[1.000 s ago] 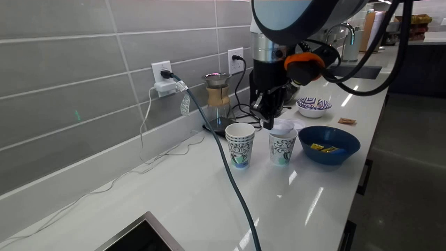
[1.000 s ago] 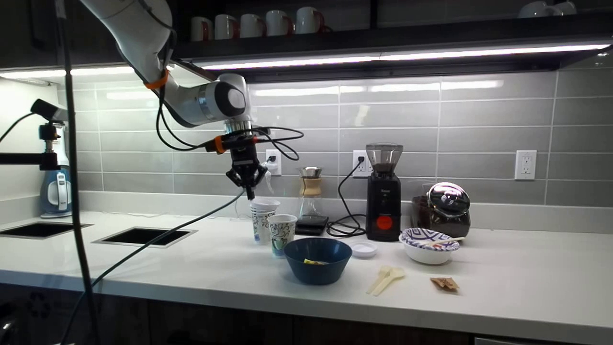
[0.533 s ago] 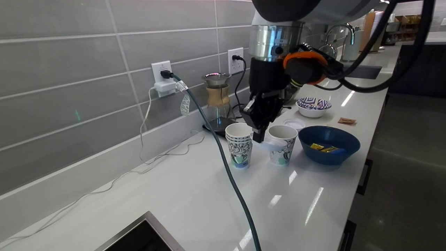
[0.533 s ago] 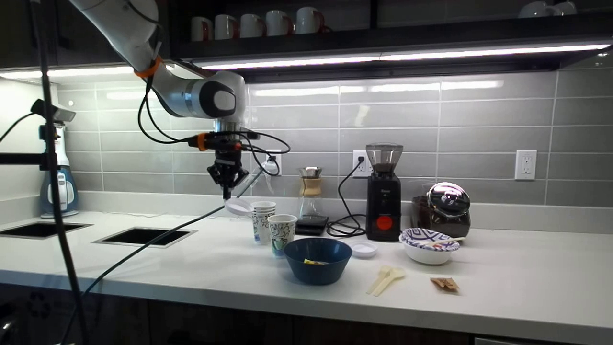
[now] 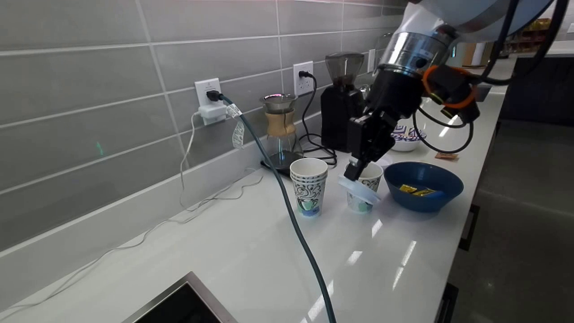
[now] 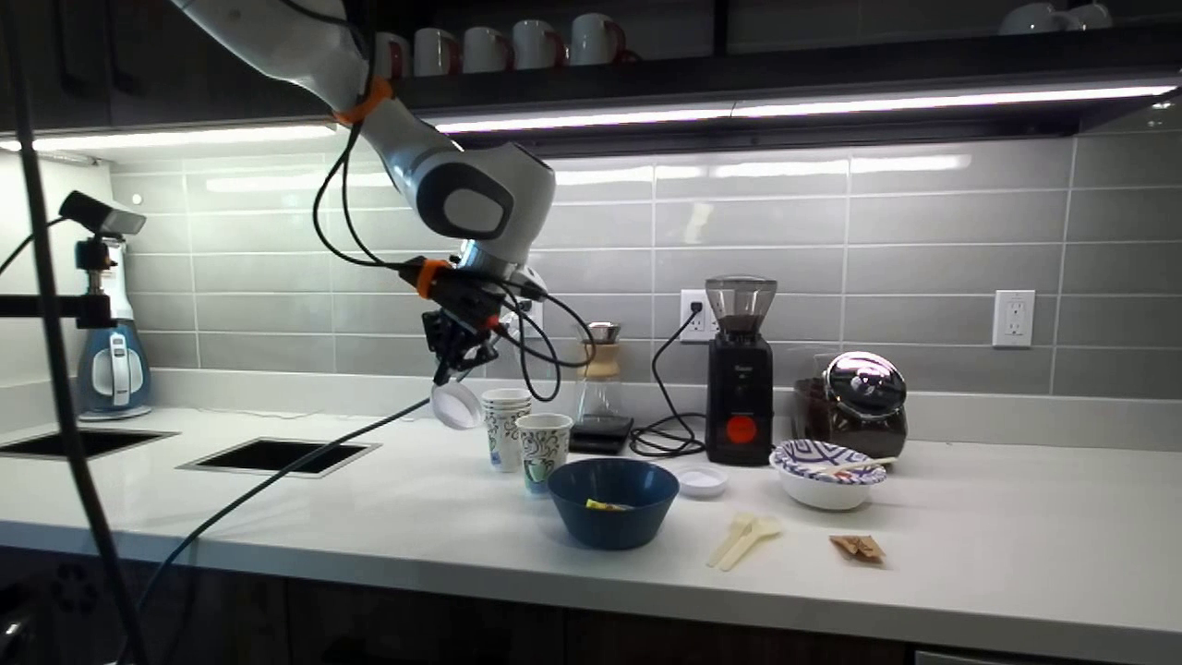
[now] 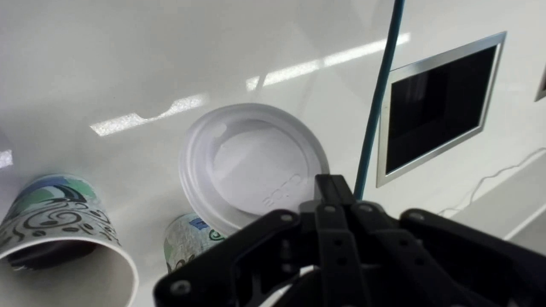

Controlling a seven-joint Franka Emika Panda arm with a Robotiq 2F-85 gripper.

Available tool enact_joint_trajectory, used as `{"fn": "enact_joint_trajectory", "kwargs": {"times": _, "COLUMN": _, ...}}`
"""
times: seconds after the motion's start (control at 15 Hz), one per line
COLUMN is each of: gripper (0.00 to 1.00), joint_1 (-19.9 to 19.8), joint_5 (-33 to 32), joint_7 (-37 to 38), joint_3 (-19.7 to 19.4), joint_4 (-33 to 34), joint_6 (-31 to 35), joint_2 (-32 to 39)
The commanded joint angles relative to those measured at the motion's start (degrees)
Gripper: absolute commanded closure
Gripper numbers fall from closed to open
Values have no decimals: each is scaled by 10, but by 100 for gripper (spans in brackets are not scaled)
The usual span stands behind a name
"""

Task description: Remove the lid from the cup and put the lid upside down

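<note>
Nearest in an exterior view, a steel-framed dark rectangle (image 5: 184, 305) set into the white countertop (image 5: 251, 251), with a blue-green cable (image 5: 293, 217) slanting past. Next, hung in midair over the countertop and tilted steeply, the white plastic lid (image 5: 358, 190), pinched at its rim between the drawn-together jaws of the black Robotiq gripper (image 7: 334, 189); in the wrist view, turned to show a raised ring and embossed letters (too faint to read with certainty). Just beyond, a nested stack of swirl-patterned paper cups (image 5: 309, 193); near it, the single paper cup (image 6: 543, 457), upright and uncovered, with a dark patch (image 7: 51, 255) inside its mouth. Just beside that cup, a dark blue bowl (image 5: 417, 204) holding yellow packets (image 5: 407, 188). Farther along, a glass carafe with a wooden collar (image 5: 281, 124), then, flat on the countertop, a second white lid (image 6: 702, 481). Beyond, a black coffee grinder (image 5: 338, 114), partly behind the gripper. Farthest, a small brown packet (image 6: 859, 548) and a white bowl (image 6: 822, 494) with a blue geometric pattern inside.
</note>
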Motion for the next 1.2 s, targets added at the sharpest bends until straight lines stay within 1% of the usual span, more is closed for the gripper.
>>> {"fn": "enact_joint_trajectory", "kwargs": {"times": 0.0, "gripper": 100, "joint_1": -36, "joint_5": 99, "joint_7": -120, "joint_3": -31, "joint_4": -8, "joint_6": -68, "joint_2": 11}}
{"fn": "enact_joint_trajectory", "kwargs": {"times": 0.27, "gripper": 100, "joint_1": -69, "joint_5": 173, "joint_7": -217, "joint_3": -58, "joint_4": -7, "joint_6": -152, "joint_2": 46}}
{"fn": "enact_joint_trajectory", "kwargs": {"times": 0.4, "gripper": 100, "joint_1": -81, "joint_5": 211, "joint_7": -258, "joint_3": -67, "joint_4": -10, "joint_6": -170, "joint_2": 64}}
{"fn": "enact_joint_trajectory", "kwargs": {"times": 0.47, "gripper": 100, "joint_1": -88, "joint_5": 234, "joint_7": -293, "joint_3": -70, "joint_4": -11, "joint_6": -180, "joint_2": 75}}
{"fn": "enact_joint_trajectory", "kwargs": {"times": 0.67, "gripper": 100, "joint_1": -101, "joint_5": 300, "joint_7": -352, "joint_3": -77, "joint_4": -21, "joint_6": -200, "joint_2": 103}}
{"fn": "enact_joint_trajectory", "kwargs": {"times": 0.87, "gripper": 100, "joint_1": -106, "joint_5": 348, "joint_7": -383, "joint_3": -81, "joint_4": -38, "joint_6": -218, "joint_2": 111}}
{"fn": "enact_joint_trajectory", "kwargs": {"times": 1.13, "gripper": 100, "joint_1": -94, "joint_5": 378, "joint_7": -373, "joint_3": -83, "joint_4": -62, "joint_6": -202, "joint_2": 83}}
